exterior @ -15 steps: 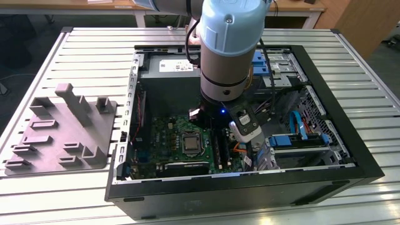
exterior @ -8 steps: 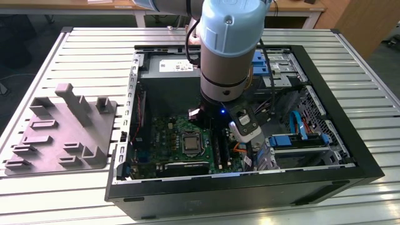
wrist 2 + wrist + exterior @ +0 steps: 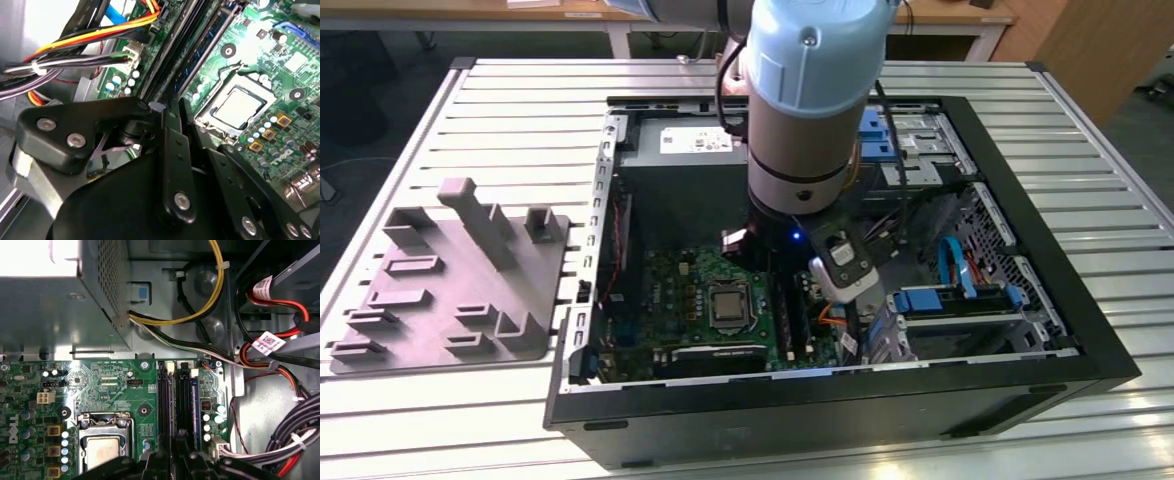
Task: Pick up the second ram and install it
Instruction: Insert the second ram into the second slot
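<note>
I work on a desk (image 3: 520, 110) of pale metal slats. Behind it stands wooden furniture (image 3: 1081, 50) on a dark floor. On the desk lies an open black computer case (image 3: 1067, 340), and the arm (image 3: 807, 100) reaches down into it. At the exterior view's left, beside the case, sits a grey holder block (image 3: 454, 280) with slots.

Inside the case I see the green motherboard (image 3: 115, 385) with white print on it, the grey power supply (image 3: 50, 305) and the silver processor socket (image 3: 102, 450). The power supply carries a pale label (image 3: 698, 140), and white tags (image 3: 267, 342) hang on the cables; I do not read them.

The claw (image 3: 167, 107) is low over the long black memory slots (image 3: 166, 400). It is nearly shut.

A dark blue-green stick, which I take for the second ram (image 3: 193, 400), stands on edge in one slot. Its near end runs under the claw. I cannot tell if the claw touches it.
</note>
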`<state>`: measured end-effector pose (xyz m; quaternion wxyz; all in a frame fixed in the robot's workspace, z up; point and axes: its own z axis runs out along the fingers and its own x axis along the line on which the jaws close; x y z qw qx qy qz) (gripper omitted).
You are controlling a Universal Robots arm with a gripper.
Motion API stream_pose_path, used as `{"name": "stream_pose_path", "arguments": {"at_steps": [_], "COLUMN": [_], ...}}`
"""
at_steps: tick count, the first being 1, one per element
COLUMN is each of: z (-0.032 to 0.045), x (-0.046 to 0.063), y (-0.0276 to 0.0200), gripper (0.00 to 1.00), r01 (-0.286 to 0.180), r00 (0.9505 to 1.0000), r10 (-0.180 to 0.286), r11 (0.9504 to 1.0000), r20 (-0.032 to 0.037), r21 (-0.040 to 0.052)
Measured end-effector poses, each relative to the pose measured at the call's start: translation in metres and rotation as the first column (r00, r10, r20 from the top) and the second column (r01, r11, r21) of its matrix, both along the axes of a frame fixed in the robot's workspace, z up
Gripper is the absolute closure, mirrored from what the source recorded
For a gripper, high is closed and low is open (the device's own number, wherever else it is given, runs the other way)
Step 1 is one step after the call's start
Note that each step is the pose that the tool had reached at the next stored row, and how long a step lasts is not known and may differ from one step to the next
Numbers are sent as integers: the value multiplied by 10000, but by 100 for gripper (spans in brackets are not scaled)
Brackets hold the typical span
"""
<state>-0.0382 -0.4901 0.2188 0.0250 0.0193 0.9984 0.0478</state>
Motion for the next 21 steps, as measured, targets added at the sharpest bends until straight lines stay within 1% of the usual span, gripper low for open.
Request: {"name": "stream_pose_path", "arguments": {"at_steps": [4, 8, 9, 17, 19, 20, 21], "z": [112, 200, 210, 219, 220, 221, 222], "x": [0, 0, 0, 0, 0, 0, 0], "y": [0, 0, 0, 0, 0, 0, 0], "gripper": [81, 81, 81, 81, 83, 89, 90], "r01": [0, 0, 0, 0, 0, 0, 0], "r00": [10000, 10000, 10000, 10000, 10000, 10000, 10000], "r10": [0, 0, 0, 0, 0, 0, 0], "r11": [10000, 10000, 10000, 10000, 10000, 10000, 10000], "r20": [1, 1, 1, 1, 1, 1, 1], "r21": [1, 0, 0, 1, 1, 2, 1]}}
